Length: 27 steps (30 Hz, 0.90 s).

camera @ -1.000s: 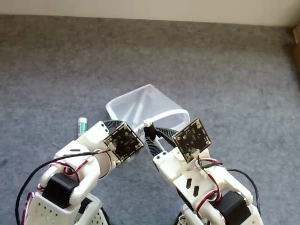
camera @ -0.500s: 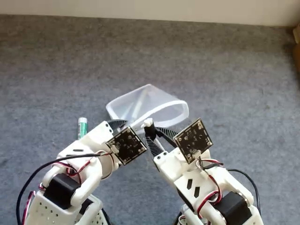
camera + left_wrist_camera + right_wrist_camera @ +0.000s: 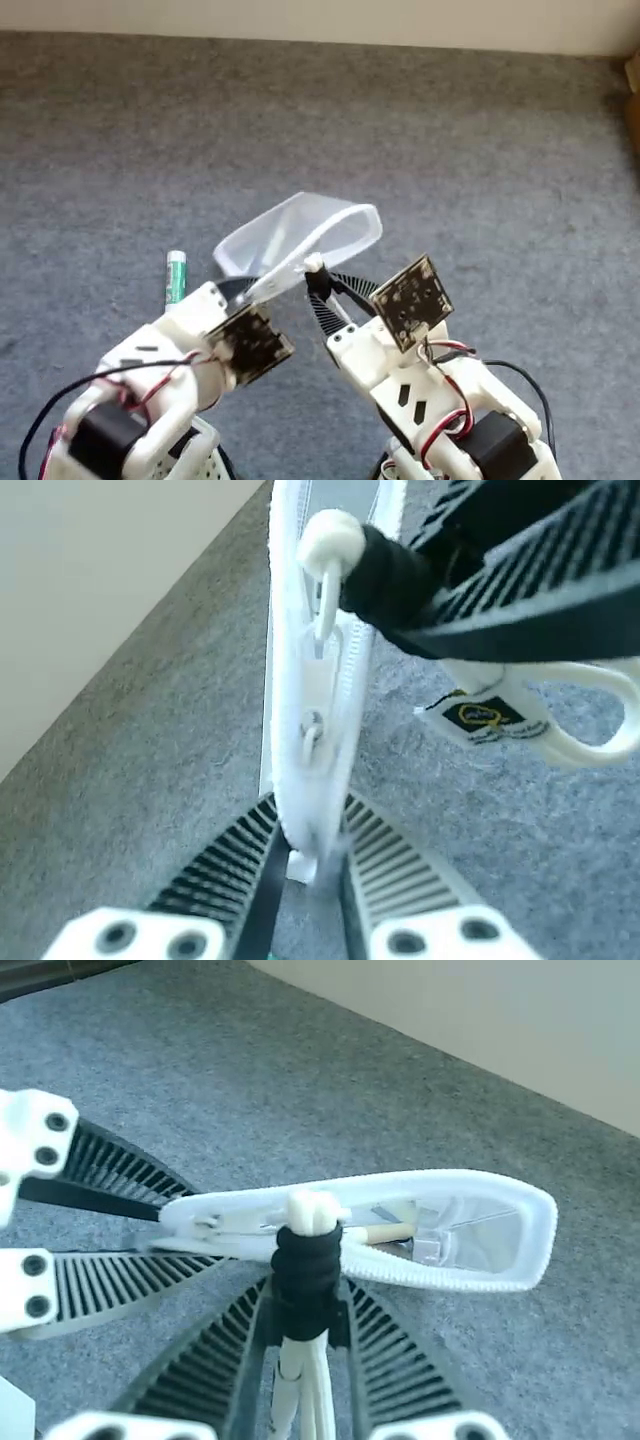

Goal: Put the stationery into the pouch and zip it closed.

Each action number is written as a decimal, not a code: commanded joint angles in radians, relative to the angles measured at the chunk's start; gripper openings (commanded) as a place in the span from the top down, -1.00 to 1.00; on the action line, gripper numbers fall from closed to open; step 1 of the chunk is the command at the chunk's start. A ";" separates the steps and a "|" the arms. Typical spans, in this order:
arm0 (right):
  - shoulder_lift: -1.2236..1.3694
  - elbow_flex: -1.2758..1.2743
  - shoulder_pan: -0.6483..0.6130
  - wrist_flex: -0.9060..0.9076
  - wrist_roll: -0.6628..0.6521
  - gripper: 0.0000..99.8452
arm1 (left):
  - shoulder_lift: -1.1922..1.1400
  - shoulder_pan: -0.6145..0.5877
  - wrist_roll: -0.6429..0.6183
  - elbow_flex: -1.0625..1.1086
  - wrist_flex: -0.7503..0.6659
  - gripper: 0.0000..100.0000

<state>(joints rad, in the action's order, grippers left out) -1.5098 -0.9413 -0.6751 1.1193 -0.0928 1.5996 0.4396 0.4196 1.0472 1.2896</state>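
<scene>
A translucent white pouch (image 3: 296,233) is held up off the grey carpet between both arms. My left gripper (image 3: 305,865) is shut on the end of its zipper edge (image 3: 315,680). My right gripper (image 3: 305,1312) is shut on the zipper pull (image 3: 305,1265), a black cord with a white bead (image 3: 312,1210). In the high view the left gripper (image 3: 262,287) and the right gripper (image 3: 318,290) sit close together below the pouch. The pouch mouth (image 3: 450,1235) gapes narrowly, and a pale stick (image 3: 385,1232) lies inside. A green stick (image 3: 176,275) with a white cap lies on the carpet left of the left arm.
Grey carpet (image 3: 480,150) runs open on all sides of the pouch. A pale wall (image 3: 320,15) borders the far edge. A small printed tag (image 3: 478,717) hangs from the pouch side.
The left arm has drawn back toward the lower left with the pouch end. The pouch has stretched and tilted, and its mouth has narrowed. The right arm has hardly moved.
</scene>
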 commanded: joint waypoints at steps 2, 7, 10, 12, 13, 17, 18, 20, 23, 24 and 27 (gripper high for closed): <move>-0.007 0.065 0.013 -0.004 0.008 0.99 | 0.133 -0.039 -0.011 -0.053 0.101 0.99; -0.007 0.065 0.018 -0.005 0.008 0.99 | 0.193 -0.139 -0.012 -0.025 0.117 0.99; -0.007 0.064 0.070 -0.047 0.008 0.99 | 0.219 -0.145 -0.014 -0.030 0.152 0.99; -0.005 0.062 0.114 -0.077 0.008 0.99 | 0.222 -0.148 -0.015 -0.030 0.166 0.99; -0.004 0.062 0.128 -0.082 0.008 0.99 | 0.222 -0.150 -0.015 -0.027 0.167 0.99; -0.005 0.062 0.130 -0.084 0.008 0.99 | 0.222 -0.150 -0.017 -0.025 0.172 0.99; -0.005 0.062 0.130 -0.084 0.008 0.99 | 0.222 -0.150 -0.023 -0.025 0.173 0.99; -0.005 0.062 0.130 -0.081 0.008 0.99 | 0.222 -0.150 -0.043 -0.025 0.172 0.99; -0.005 0.067 0.127 -0.024 0.009 0.98 | 0.222 -0.150 -0.051 -0.024 0.169 0.99; -0.005 0.073 0.119 0.007 0.018 0.98 | 0.222 -0.150 -0.052 -0.024 0.167 0.99; -0.005 0.114 0.024 0.105 0.091 0.85 | 0.222 -0.150 -0.075 -0.024 0.166 0.99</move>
<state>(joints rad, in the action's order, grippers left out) -1.5067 -0.9306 -0.5785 1.1500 -0.0560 1.8159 0.3092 0.3782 1.0395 1.4599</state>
